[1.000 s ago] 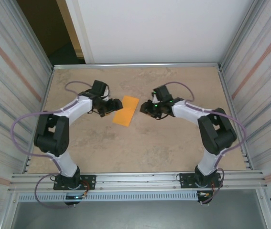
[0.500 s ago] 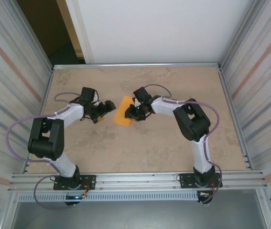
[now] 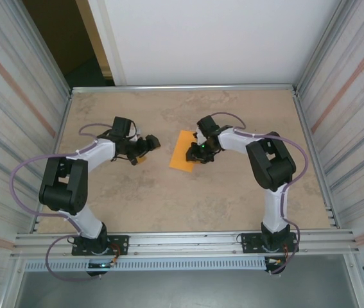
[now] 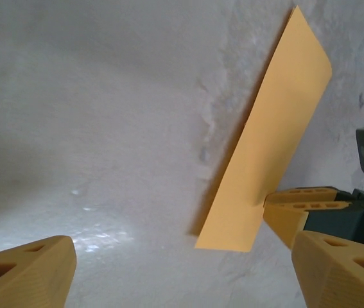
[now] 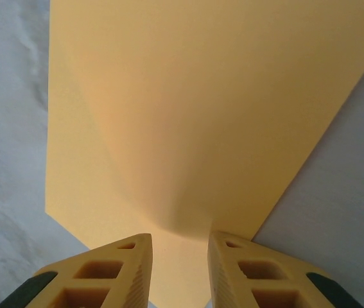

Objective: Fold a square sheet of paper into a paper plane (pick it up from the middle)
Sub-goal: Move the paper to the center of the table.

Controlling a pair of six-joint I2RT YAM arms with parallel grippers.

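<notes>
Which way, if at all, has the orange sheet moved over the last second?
Yes. The orange sheet has shifted right, toward the table's right rail and away from the left side, with the right gripper at its edge.

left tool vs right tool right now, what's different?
Left tool is wide open, empty; right tool is nearly closed, over the orange paper. Left tool sits clear of the paper; right tool is at its right edge. Both have orange fingers.
</notes>
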